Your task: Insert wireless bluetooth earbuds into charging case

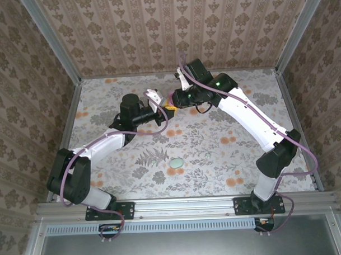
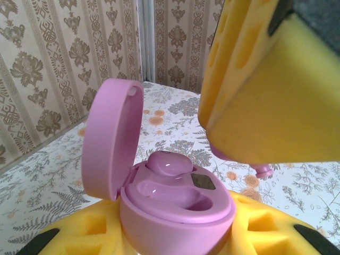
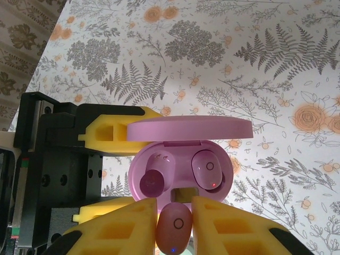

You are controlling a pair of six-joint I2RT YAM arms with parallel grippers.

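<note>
Pink earbud (image 3: 177,227), half hidden by right gripper (image 3: 175,226), above open case (image 3: 180,170).

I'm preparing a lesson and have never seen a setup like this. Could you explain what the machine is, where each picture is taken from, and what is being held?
Two robot arms are bolted to a flower-patterned table. One picture looks down from above; the others come from cameras on each wrist. The left gripper holds an open pink charging case between yellow fingers. One pink earbud already sits inside; the other socket is empty. The right gripper pinches the second pink earbud just beside the case. A small mint oval case lies on the table nearer the arm bases.
</note>
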